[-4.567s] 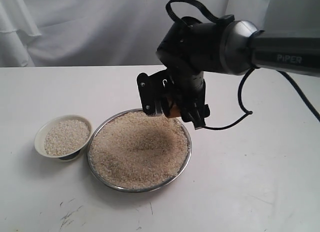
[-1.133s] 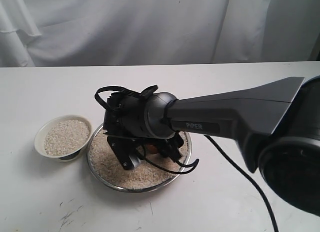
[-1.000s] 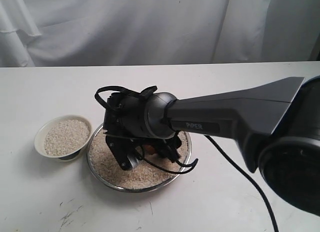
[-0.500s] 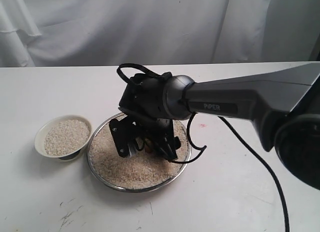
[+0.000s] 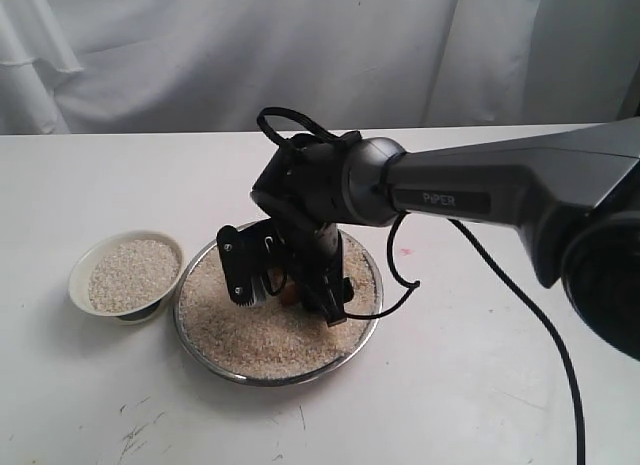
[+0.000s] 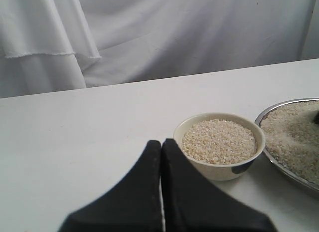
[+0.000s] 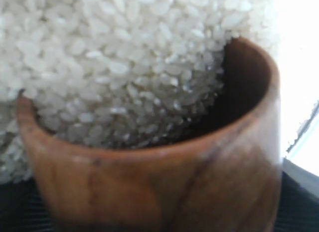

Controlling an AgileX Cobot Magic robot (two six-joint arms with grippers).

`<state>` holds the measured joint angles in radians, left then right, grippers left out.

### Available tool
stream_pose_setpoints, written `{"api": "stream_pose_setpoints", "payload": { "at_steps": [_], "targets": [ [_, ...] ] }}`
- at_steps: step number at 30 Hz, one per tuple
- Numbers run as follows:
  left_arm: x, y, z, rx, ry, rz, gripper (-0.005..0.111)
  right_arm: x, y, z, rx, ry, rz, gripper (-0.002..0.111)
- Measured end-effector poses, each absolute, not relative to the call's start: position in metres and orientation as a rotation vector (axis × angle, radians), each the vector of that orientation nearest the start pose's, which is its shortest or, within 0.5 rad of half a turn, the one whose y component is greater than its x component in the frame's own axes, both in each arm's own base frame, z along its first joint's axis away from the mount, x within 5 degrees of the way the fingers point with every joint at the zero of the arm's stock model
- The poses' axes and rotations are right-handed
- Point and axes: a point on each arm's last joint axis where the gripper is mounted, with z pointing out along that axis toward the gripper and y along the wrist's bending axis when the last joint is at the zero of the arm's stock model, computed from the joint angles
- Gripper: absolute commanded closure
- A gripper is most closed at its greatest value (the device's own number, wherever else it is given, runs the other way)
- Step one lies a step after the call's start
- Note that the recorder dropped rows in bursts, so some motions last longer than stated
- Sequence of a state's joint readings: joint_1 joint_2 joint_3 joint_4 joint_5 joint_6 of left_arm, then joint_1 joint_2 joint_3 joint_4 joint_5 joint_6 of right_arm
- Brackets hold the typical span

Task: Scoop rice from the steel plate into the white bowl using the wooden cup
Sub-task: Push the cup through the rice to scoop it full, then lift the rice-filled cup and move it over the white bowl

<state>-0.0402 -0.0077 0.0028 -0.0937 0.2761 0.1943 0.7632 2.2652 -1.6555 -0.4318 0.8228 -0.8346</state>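
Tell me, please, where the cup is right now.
Exterior view, centre: the cup is held in the right gripper, down in the rice on the plate, right of the bowl.

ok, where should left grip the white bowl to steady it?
Likely the flared rim of the white bowl, from above, on the side away from the steel plate, which crowds the other side; the rim is its only thin edge. The left gripper is shut: open the jaws.
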Motion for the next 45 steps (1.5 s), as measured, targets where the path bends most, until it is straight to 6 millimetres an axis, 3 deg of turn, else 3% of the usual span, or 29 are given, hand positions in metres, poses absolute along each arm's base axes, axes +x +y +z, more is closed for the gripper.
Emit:
{"api": "stream_pose_setpoints", "payload": {
  "at_steps": [19,37,45],
  "targets": [
    [0.054,-0.005,0.188,0.145,1.748,0.024,0.107,0.36,0.293,0.124,-2.237,1.806,-0.281,0.108],
    [0.054,-0.005,0.188,0.145,1.748,0.024,0.107,0.372,0.279,0.125,-2.051,1.952,0.018,0.108],
    [0.054,-0.005,0.188,0.145,1.748,0.024,0.107,0.376,0.276,0.126,-2.003,1.968,0.066,0.108]
  ]
}}
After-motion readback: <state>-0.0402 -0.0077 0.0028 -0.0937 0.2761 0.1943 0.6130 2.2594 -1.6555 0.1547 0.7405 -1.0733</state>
